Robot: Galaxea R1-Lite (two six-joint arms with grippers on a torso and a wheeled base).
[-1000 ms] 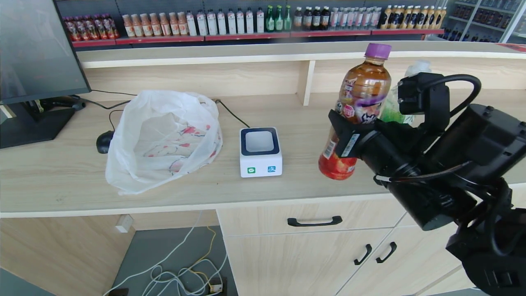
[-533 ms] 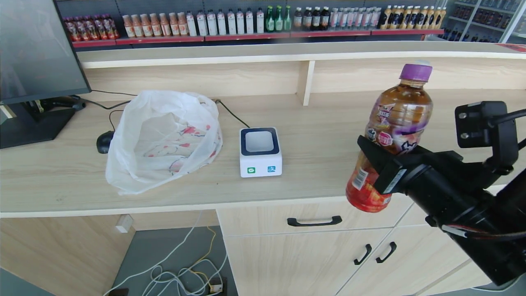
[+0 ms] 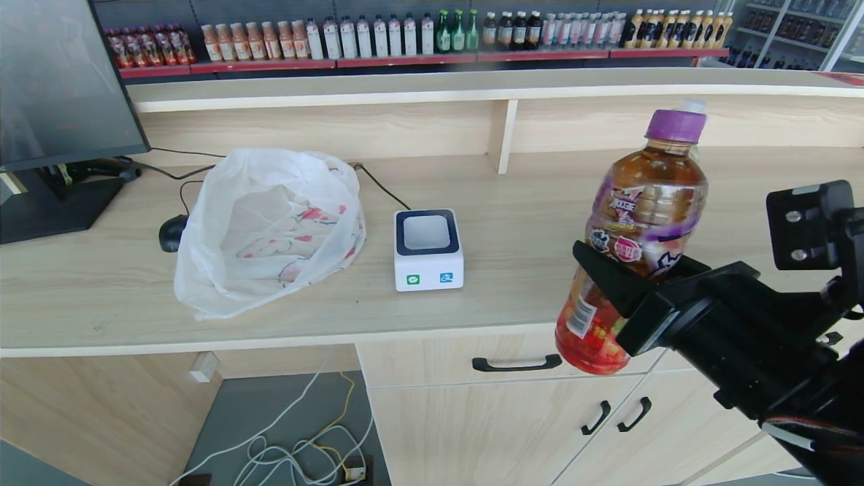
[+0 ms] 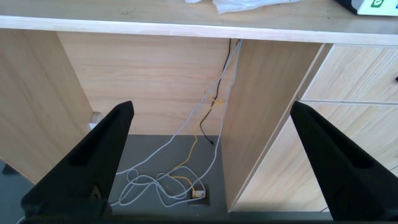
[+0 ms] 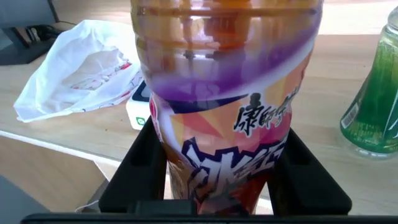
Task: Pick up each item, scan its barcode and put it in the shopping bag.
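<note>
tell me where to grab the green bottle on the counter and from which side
Take the green bottle around its middle, coming in level from the counter's front edge. It stands upright, and its round body suits a side pinch. The right tool is shut on the brown bottle for now.

Glossy plastics vs matt wood-grain.
Smooth, shiny: clear plastic tea bottle w/ purple cap [image 3: 638, 223], film label; white plastic scanner box [image 3: 428, 260]. Thin, crinkly, semi-translucent: white plastic shopping bag [image 3: 266, 229]. Matt: pale wood-grain desk [image 3: 513, 229], black right hand [image 3: 631, 266].
</note>
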